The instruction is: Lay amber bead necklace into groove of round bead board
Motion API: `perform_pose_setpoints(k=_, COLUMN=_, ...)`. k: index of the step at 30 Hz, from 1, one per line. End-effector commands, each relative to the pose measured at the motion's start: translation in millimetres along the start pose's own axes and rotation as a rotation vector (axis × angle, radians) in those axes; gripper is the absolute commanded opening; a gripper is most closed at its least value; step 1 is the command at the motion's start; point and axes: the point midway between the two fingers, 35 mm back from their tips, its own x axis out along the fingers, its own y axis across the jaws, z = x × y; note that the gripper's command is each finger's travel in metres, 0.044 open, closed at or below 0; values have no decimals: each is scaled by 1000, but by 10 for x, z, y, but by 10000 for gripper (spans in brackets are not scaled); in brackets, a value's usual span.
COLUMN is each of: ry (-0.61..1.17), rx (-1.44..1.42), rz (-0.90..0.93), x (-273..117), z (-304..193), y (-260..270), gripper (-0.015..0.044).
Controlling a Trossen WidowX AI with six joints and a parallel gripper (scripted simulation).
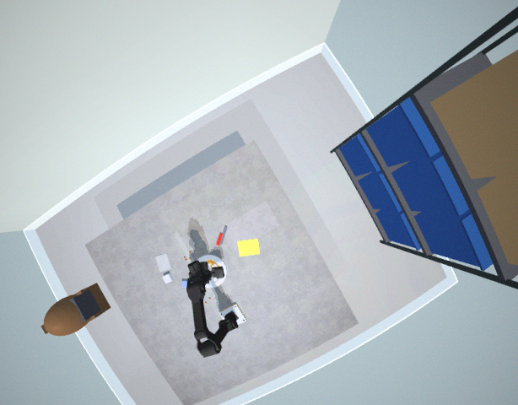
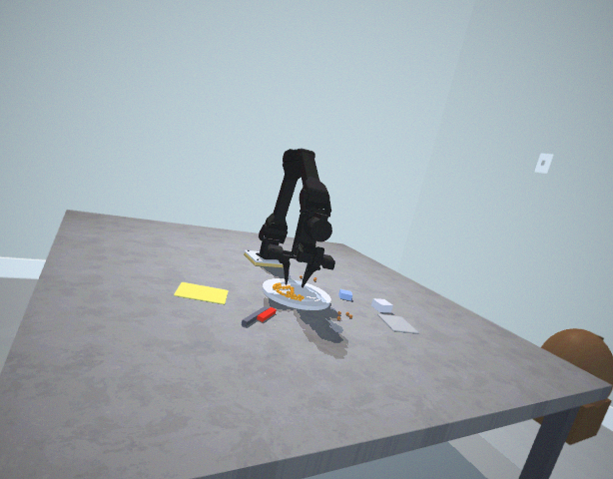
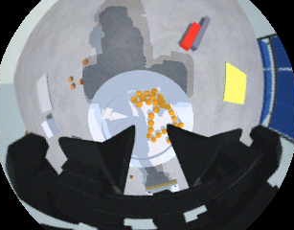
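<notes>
"How does the pincer (image 1: 208,273) (image 2: 295,285) (image 3: 150,126) stand?"

"Part spread, tips pointing down over the board (image 1: 224,267) (image 2: 323,302) (image 3: 95,117), with nothing pinched between them."

"And the necklace (image 1: 212,262) (image 2: 298,296) (image 3: 156,109)?"

"On the board, mostly ahead of the pincer and toward its right. It's bunched at the far end, and a narrow loop trails back toward the right fingertip. That finger hides a bit of it in the wrist view — I can't tell whether they touch."

"So is it laid round the groove?"

"No, it cuts across the inside of the ring on one side."

"What's ahead of the pincer, past the board?"

"The red and grey stick (image 1: 219,239) (image 2: 266,314) (image 3: 190,36), slightly right. The yellow sheet (image 1: 248,246) (image 2: 201,292) (image 3: 235,83) lies flat, farther out to the right."

"And left?"

"The blue block (image 1: 185,283) (image 2: 345,294) is just beside the board. Farther left sit the white block (image 1: 167,278) (image 2: 381,304) (image 3: 50,126) and the pale card (image 1: 163,262) (image 2: 398,323) (image 3: 43,93), close together."

"Any strays?"

"Yes — loose beads (image 1: 186,258) (image 2: 348,315) (image 3: 70,80) on the table (image 1: 294,300) (image 2: 142,360) (image 3: 41,53), some ahead and left of the pincer, others behind it."
</notes>
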Motion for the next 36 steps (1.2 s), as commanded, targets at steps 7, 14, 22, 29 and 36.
perform_pose_setpoints(k=7, ry=4, rx=-7, rz=-7, x=180, z=-8, y=-12, gripper=147)
perform_pose_setpoints(k=14, ry=5, rx=-4, rz=-1, x=176, z=-14, y=-4, gripper=67)
perform_pose_setpoints(k=22, ry=5, rx=-4, rz=-1, x=176, z=-14, y=-4, gripper=0)
perform_pose_setpoints(k=29, ry=5, rx=-4, rz=-1, x=176, z=-14, y=-4, gripper=0)
perform_pose_setpoints(k=36, ry=5, rx=-4, rz=-1, x=176, z=-14, y=-4, gripper=0)
